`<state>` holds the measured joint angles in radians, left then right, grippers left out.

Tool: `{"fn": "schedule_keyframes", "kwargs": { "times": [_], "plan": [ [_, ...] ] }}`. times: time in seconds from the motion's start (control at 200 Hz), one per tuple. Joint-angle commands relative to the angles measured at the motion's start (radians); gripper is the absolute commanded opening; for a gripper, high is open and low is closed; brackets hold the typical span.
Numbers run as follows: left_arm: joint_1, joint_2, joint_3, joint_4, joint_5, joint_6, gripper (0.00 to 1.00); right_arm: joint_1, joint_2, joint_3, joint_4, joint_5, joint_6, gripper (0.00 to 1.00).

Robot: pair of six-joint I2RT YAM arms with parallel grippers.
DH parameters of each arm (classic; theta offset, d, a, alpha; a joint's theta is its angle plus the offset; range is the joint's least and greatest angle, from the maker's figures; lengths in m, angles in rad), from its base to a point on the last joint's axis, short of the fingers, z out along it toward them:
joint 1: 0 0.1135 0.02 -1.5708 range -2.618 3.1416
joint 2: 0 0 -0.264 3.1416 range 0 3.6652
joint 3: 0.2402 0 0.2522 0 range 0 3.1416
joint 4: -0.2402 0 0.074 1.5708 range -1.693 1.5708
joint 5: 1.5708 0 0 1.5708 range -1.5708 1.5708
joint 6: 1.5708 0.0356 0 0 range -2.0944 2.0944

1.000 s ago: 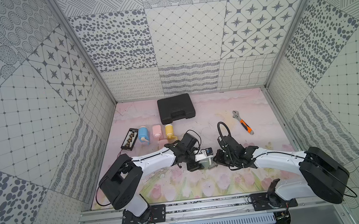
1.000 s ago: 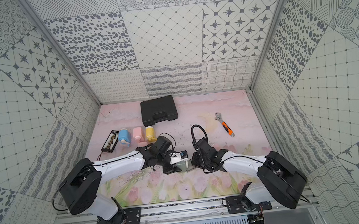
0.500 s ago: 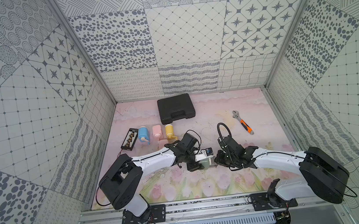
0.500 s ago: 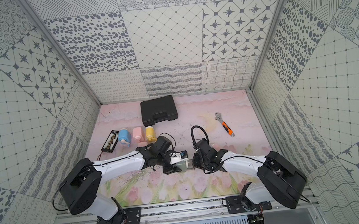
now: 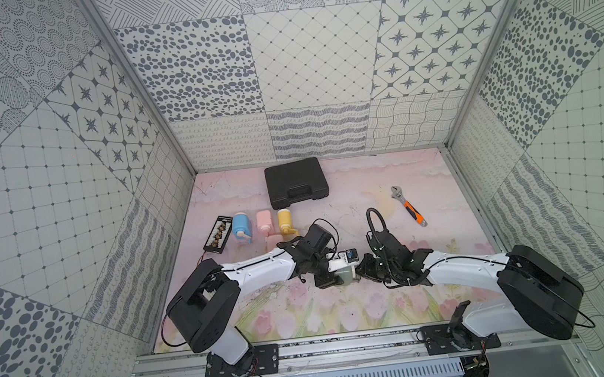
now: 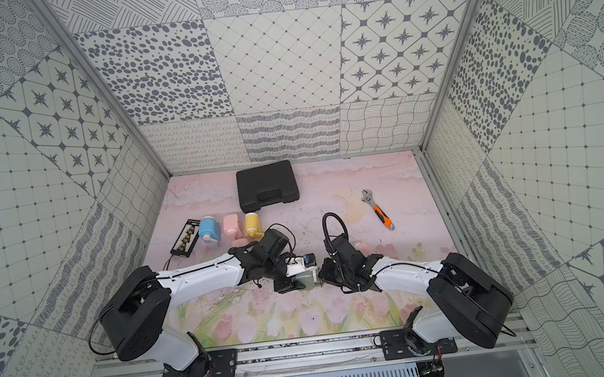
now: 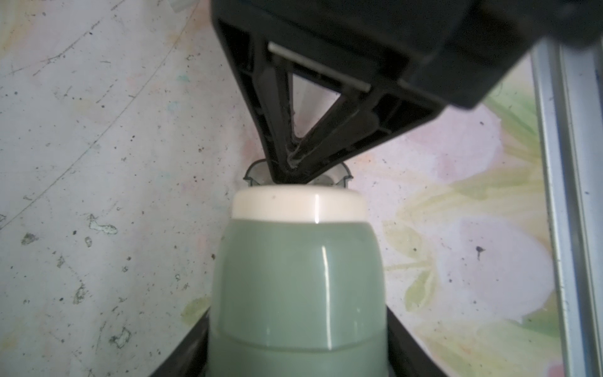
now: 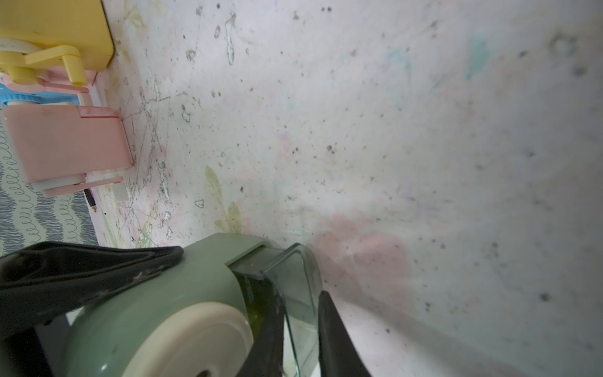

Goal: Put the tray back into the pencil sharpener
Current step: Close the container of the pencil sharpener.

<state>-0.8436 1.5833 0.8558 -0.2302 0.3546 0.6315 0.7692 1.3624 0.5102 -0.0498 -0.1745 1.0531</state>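
Observation:
The green pencil sharpener [image 5: 346, 274] with its cream end cap [image 7: 298, 205] lies at the middle front of the mat, also in a top view [image 6: 307, 278]. My left gripper [image 7: 297, 359] is shut on its green body [image 7: 297, 287], one finger on each side. The clear tray [image 8: 293, 284] sits partly inside the sharpener's slot, its outer end sticking out. My right gripper [image 8: 301, 329] is shut on that end's clear wall, meeting the sharpener from the right [image 5: 360, 270]. Most of the tray is hidden inside the body.
A blue [image 5: 241, 225], a pink [image 5: 264, 220] and a yellow sharpener [image 5: 285, 220] stand in a row at the left, beside a black strip [image 5: 218, 235]. A black case [image 5: 296, 187] lies at the back. An orange-handled wrench [image 5: 409, 211] lies to the right.

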Motion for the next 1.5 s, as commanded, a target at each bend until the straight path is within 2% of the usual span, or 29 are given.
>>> {"fn": "schedule_keyframes", "kwargs": {
  "times": [0.0,0.135,0.25,0.76,1.166,1.331,1.496],
  "plan": [
    [-0.009,0.012,0.000,-0.005,-0.026,0.014,0.61,0.002,-0.068,-0.016,-0.006,0.044,0.029,0.23],
    [-0.008,0.015,0.002,-0.005,-0.027,0.016,0.60,-0.010,-0.128,-0.034,-0.074,0.109,0.046,0.24],
    [-0.008,0.015,0.003,-0.006,-0.027,0.015,0.59,-0.016,-0.121,-0.035,-0.106,0.124,0.046,0.23],
    [-0.007,0.023,0.006,-0.003,-0.025,0.019,0.59,-0.002,0.073,0.025,0.080,-0.089,-0.007,0.21],
    [-0.008,0.022,0.008,-0.004,-0.031,0.023,0.57,-0.003,0.069,-0.005,0.154,-0.121,0.023,0.22],
    [-0.009,0.008,0.003,0.002,-0.046,0.023,0.54,-0.012,0.005,-0.042,0.102,-0.024,0.063,0.23],
    [-0.009,-0.058,-0.001,0.019,-0.058,-0.012,0.46,-0.013,-0.171,-0.067,-0.028,0.140,0.085,0.24]
  ]
}}
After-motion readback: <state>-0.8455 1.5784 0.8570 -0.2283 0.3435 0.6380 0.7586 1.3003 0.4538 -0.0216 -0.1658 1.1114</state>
